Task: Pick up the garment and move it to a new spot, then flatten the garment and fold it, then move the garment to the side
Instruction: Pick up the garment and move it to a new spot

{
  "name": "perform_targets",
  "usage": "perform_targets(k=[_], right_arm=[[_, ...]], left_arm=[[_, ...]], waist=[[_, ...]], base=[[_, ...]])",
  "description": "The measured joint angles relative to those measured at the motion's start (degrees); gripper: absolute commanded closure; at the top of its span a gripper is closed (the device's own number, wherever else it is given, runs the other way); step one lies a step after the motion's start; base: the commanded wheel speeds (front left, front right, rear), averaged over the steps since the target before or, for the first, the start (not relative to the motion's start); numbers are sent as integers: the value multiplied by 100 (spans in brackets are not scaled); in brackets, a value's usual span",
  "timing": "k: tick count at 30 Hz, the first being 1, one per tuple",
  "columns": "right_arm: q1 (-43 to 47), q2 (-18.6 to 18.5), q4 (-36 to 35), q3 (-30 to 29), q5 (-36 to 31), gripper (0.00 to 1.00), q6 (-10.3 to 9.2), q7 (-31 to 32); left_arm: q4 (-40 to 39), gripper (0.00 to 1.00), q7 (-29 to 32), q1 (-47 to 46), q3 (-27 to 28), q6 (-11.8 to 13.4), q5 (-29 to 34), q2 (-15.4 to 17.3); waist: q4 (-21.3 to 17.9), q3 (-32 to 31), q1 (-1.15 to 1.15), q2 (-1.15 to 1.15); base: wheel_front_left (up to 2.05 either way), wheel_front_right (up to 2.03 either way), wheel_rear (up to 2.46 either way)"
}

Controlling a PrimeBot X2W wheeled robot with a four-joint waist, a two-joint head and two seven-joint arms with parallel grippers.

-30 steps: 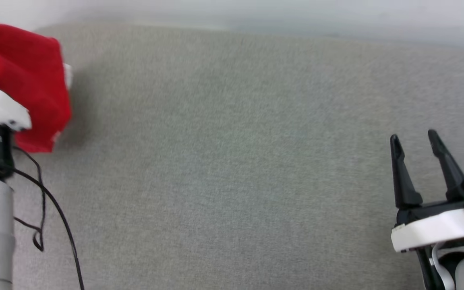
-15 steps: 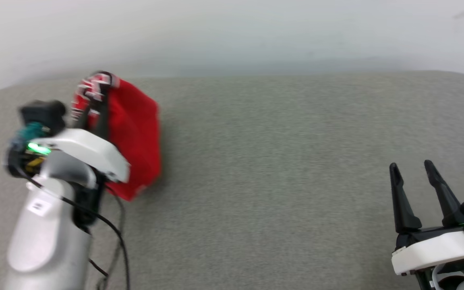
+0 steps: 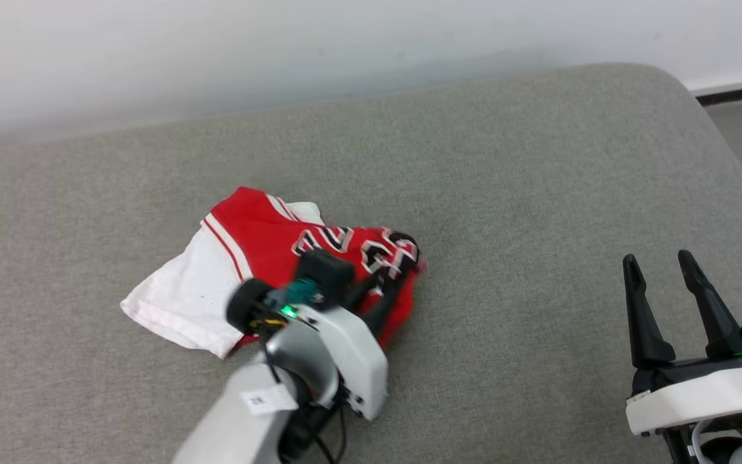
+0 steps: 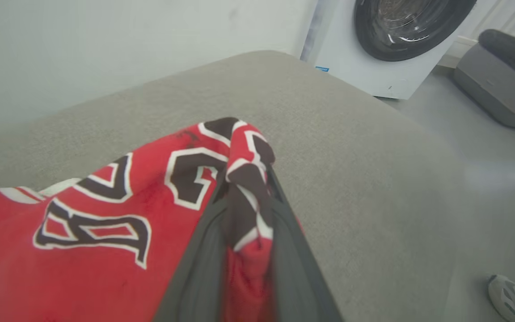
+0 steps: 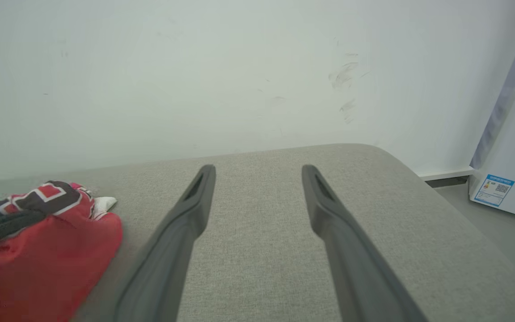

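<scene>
Left of centre on the grey pad, the garment lay crumpled, its white sleeve spread out to the near left and its red body bunched toward the right. The left gripper was closed narrowly on a raised fold of red cloth at that right end, and the black, white-edged lettering was pinched between its fingers. The right gripper hung well apart at the near right, jaws wide and empty above bare pad. The cloth looked thin, light and limp, so it would probably sag and drag from any single pinch rather than keep a shape, and a smooth jersey weave might slide out of so small a bite. The printed letters were likely a little stiffer than the plain red. For flattening, the better holds seemed to be two spread points, such as the shoulders or the hem corners, one per gripper, though the hem was hidden in the bunch.
</scene>
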Motion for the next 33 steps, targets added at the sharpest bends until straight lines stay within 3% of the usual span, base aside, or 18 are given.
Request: perform_targets(k=[8,11,17,18,19,23,28,33], right_arm=[[-185,2,69,60,14,0,0,-103],[-196,2,115,65,13,0,0,-138],[-260,2,177,57,-21,0,0,-137],[-258,2,183,54,-42,0,0,-134],[-258,2,186,51,-60,0,0,-126],[-220,2,199,47,-120,0,0,-46],[-49,2,175,27,-210,0,0,68],[122,4,132,-42,-245,0,0,179]], left_arm=[[269,100,16,-9,-1773,-32,-304,-245],[378,100,-80,-75,-2388,-32,-479,-189],[765,100,-392,-199,-2850,-33,-751,-168],[813,61,-458,-231,-2873,-32,-753,-181],[839,0,-579,-249,-2880,-33,-751,-204],[877,0,-1185,-318,-2841,-18,-642,-288],[846,0,-2005,-328,-2642,266,-436,-343],[980,0,-2403,-279,-2253,660,-412,-325]], waist=[[-48,422,1,0],[6,492,0,0],[151,443,1,0],[180,410,1,0],[209,372,1,0],[338,180,1,0],[541,-79,1,0],[757,-360,0,0]], base=[[0,0,0],[0,0,0],[0,0,0],[0,0,0],[0,0,0],[0,0,0],[0,0,0],[0,0,0]])
